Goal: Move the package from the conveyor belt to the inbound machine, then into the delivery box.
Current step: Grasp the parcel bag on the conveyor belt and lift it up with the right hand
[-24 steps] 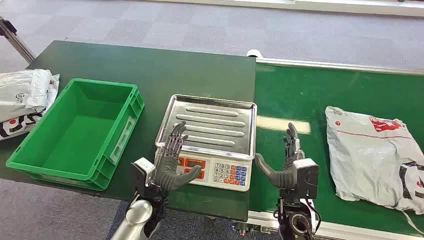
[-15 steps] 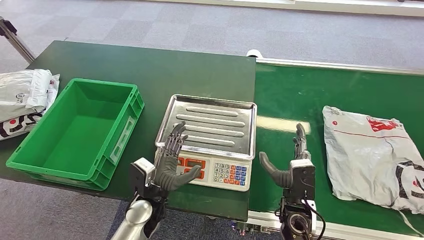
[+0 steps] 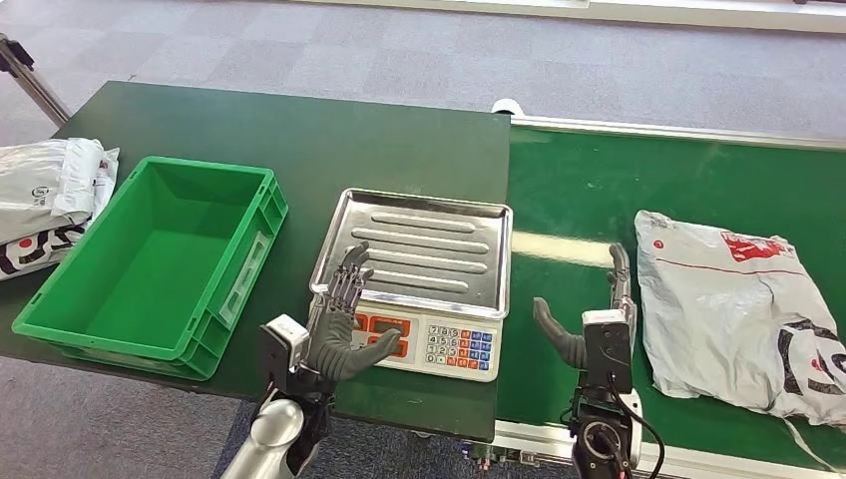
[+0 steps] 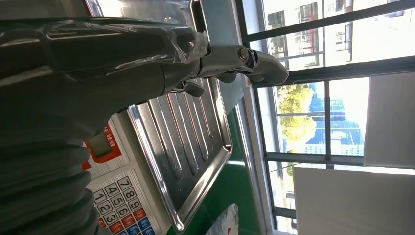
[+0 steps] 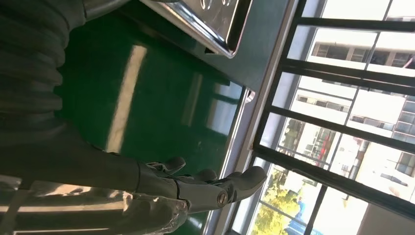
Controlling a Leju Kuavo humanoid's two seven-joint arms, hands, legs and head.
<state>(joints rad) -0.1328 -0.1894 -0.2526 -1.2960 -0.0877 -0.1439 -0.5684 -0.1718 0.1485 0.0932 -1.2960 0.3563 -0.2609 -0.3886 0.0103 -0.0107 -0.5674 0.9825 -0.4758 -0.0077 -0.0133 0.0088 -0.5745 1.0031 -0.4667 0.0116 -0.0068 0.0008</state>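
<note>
Head view: high, looking forward and down, mid-range. Left wrist view: close behind left hand [image 4: 88, 83], turned sideways, facing windows. Right wrist view: close behind right hand [image 5: 161, 188]. All share scale tray [image 3: 424, 244] beyond the fingers.

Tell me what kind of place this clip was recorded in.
Probably a mock parcel-sorting station inside an office-like room: a green conveyor belt carrying a grey package, a weighing scale and green crate on a table, carpet tiles and large windows.

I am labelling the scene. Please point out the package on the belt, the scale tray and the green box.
package [image 3: 733, 304], head view, middle of the bag.
scale tray [image 3: 424, 244], head view, ribbed middle.
green box [image 3: 140, 264], head view, inner floor.
</note>
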